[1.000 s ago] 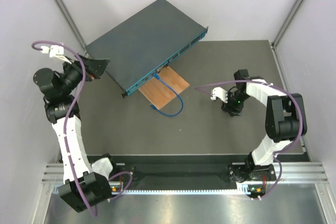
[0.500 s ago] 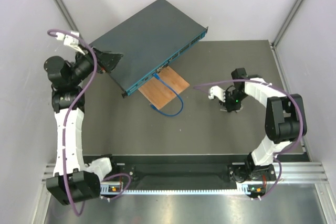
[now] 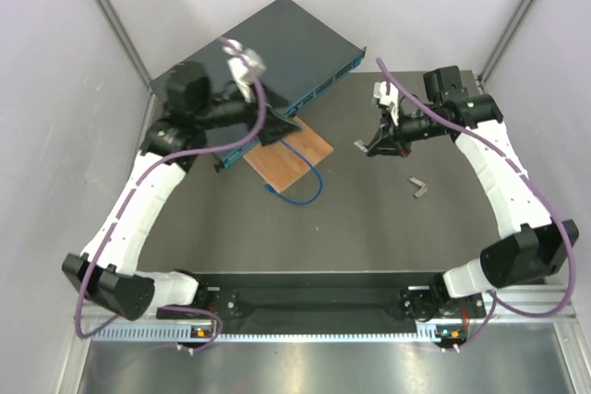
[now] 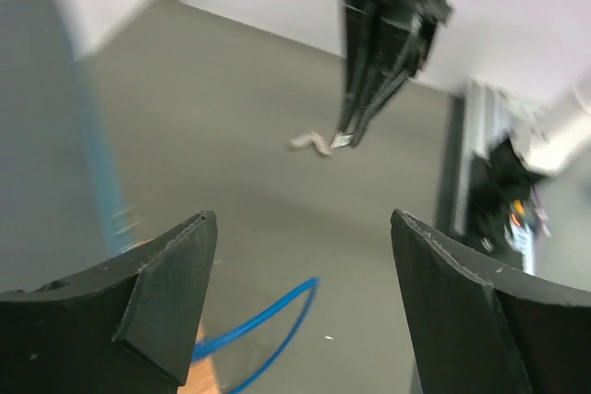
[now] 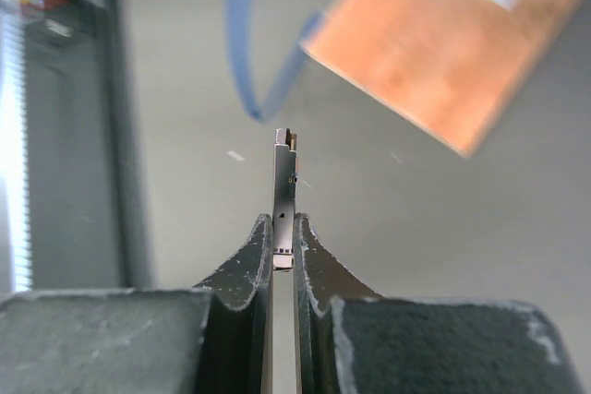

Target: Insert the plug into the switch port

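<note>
Grey matting covers the table between pale walls. From overhead, the left arm climbs the left side and bends rightward, its left gripper hanging by the port face of the switch. The right arm arcs up the right edge and elbows inward, with the right gripper over bare mat. That switch is a flat, dark teal metal box in the upper left. Its long axis runs lower left to upper right, and its ports face lower right. A blue cable lies looped across a brown wooden board just below it.

Left wrist view: the black wedge fingers stand wide apart, holding nothing. The switch is a blur at the left edge.

Right wrist view: the fingers pinch nearly together on a thin pale strip; what it is I cannot tell.
</note>
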`<state>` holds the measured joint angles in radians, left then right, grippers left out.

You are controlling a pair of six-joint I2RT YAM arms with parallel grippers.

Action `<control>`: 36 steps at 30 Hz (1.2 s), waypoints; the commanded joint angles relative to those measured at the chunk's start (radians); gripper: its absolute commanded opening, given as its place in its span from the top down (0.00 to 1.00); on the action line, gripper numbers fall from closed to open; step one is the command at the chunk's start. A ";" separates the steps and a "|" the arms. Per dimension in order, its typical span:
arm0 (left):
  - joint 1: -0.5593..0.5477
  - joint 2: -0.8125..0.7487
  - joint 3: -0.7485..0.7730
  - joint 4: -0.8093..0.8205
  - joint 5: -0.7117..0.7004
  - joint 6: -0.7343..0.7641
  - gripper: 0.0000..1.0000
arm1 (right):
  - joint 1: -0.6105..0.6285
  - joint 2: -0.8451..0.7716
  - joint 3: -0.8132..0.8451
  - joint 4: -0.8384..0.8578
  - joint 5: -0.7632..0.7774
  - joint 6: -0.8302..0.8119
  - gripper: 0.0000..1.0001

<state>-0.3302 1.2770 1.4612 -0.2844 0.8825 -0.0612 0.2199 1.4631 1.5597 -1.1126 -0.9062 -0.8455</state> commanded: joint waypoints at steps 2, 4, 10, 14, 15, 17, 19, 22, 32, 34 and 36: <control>-0.168 0.070 0.094 -0.226 -0.063 0.244 0.21 | 0.114 -0.073 0.025 0.062 -0.111 0.186 1.00; -0.239 0.100 0.105 -0.269 -0.076 0.293 0.26 | 0.144 -0.096 0.013 0.103 -0.094 0.229 1.00; -0.328 0.137 0.099 -0.291 -0.054 0.299 0.34 | 0.222 -0.099 0.014 0.123 -0.057 0.264 1.00; -0.345 0.147 0.091 -0.294 -0.043 0.297 0.40 | 0.266 -0.090 0.030 0.112 -0.031 0.257 1.00; -0.348 0.147 0.090 -0.295 -0.043 0.297 0.41 | 0.271 -0.087 0.031 0.109 -0.030 0.253 1.00; -0.349 0.148 0.087 -0.291 -0.043 0.299 0.44 | 0.285 -0.084 0.034 0.108 -0.020 0.250 1.00; -0.351 0.151 0.080 -0.288 -0.048 0.293 0.48 | 0.289 -0.081 0.042 0.099 -0.016 0.241 1.00; -0.351 0.151 0.070 -0.286 -0.043 0.288 0.55 | 0.297 -0.076 0.056 0.097 -0.011 0.241 1.00; -0.351 0.150 0.036 -0.254 -0.020 0.245 0.73 | 0.322 -0.066 0.092 0.076 -0.005 0.237 1.00; -0.351 0.147 0.036 -0.240 -0.027 0.232 0.80 | 0.326 -0.066 0.092 0.076 0.003 0.237 1.00; -0.351 0.139 0.028 -0.222 -0.025 0.200 0.94 | 0.334 -0.067 0.092 0.076 0.012 0.233 1.00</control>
<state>-0.6769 1.4254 1.4994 -0.5800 0.8326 0.1761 0.5278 1.3975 1.6066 -1.0523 -0.8913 -0.6003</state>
